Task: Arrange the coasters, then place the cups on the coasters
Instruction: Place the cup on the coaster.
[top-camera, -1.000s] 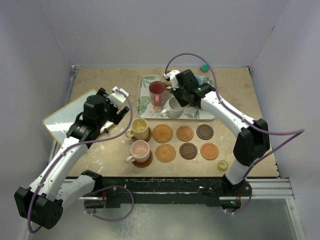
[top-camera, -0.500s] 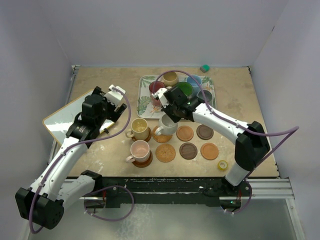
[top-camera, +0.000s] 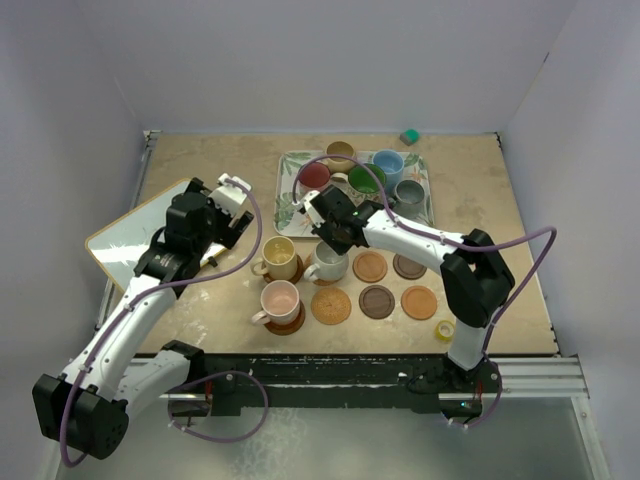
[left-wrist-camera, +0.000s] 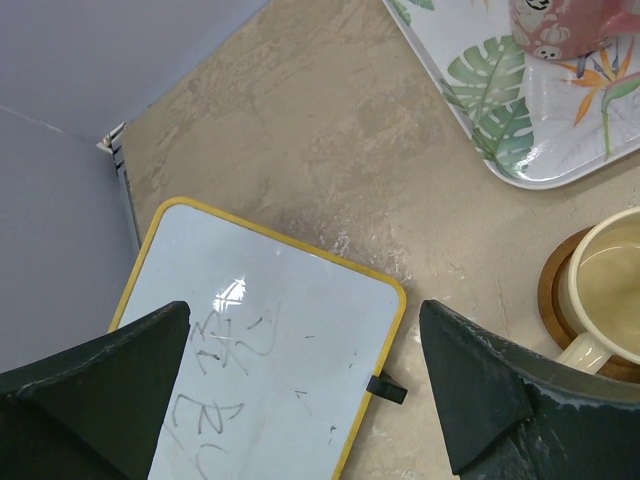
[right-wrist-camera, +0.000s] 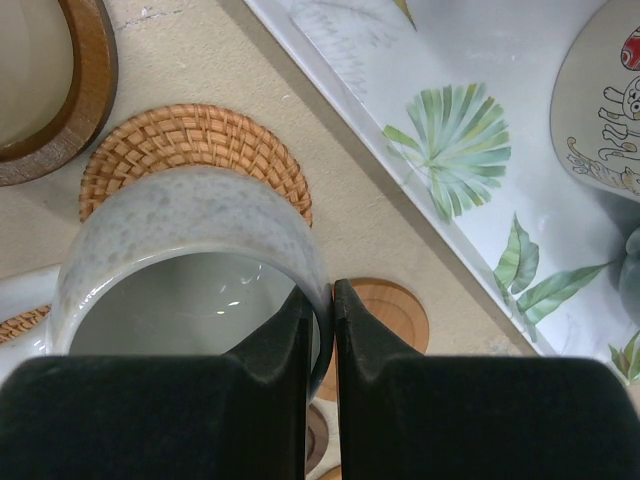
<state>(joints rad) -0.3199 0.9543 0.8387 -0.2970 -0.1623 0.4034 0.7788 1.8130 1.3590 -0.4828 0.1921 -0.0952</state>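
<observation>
Right gripper (right-wrist-camera: 320, 297) clamps a white mug's (right-wrist-camera: 180, 225) rim, a woven coaster (right-wrist-camera: 190, 140) just below it; left gripper (left-wrist-camera: 305, 335) hangs wide open over a whiteboard (left-wrist-camera: 260, 290).

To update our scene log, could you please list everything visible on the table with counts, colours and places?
yellow cup: one, on a brown coaster.
pink cup: one, on a dark coaster, nearer.
white cup: one, at a woven coaster.
other cups: five, dark red, tan, green, blue, grey, on the tray.
bare coasters: five, woven orange to dark brown, before the tray.
tray: one, leaf print, back centre.
whiteboard: one, yellow-edged, left.
tape roll: one, yellow, near right.
block: one, green, back edge.
left gripper: open, over the whiteboard.
right gripper: shut on the white cup's rim.
</observation>
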